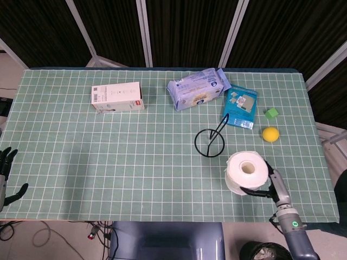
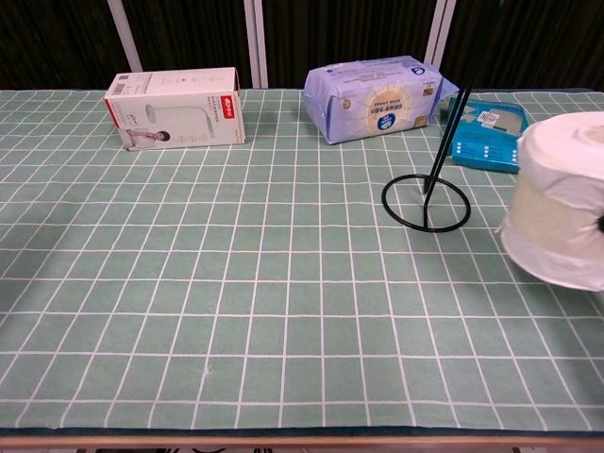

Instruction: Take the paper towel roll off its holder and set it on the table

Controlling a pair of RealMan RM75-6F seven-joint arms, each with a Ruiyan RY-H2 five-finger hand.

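Observation:
The white paper towel roll [image 1: 247,171] stands upright, core hole facing up, at the table's near right, clear of its holder. My right hand [image 1: 264,189] grips its near right side with dark fingers wrapped round it. In the chest view the roll [image 2: 562,203] fills the right edge; I cannot tell whether it touches the cloth. The black wire holder [image 1: 210,142] stands bare just behind and left of the roll, its ring base [image 2: 427,201] on the table and its rod leaning up to the right. My left hand [image 1: 6,172] hangs off the table's left edge, fingers apart, holding nothing.
A white box [image 1: 117,97] lies at the back left, a pack of wipes [image 1: 198,88] at the back middle. A blue packet [image 1: 240,107], a green cube [image 1: 271,113] and a yellow ball [image 1: 270,134] sit behind the roll. The green checked cloth [image 1: 108,162] covers the table.

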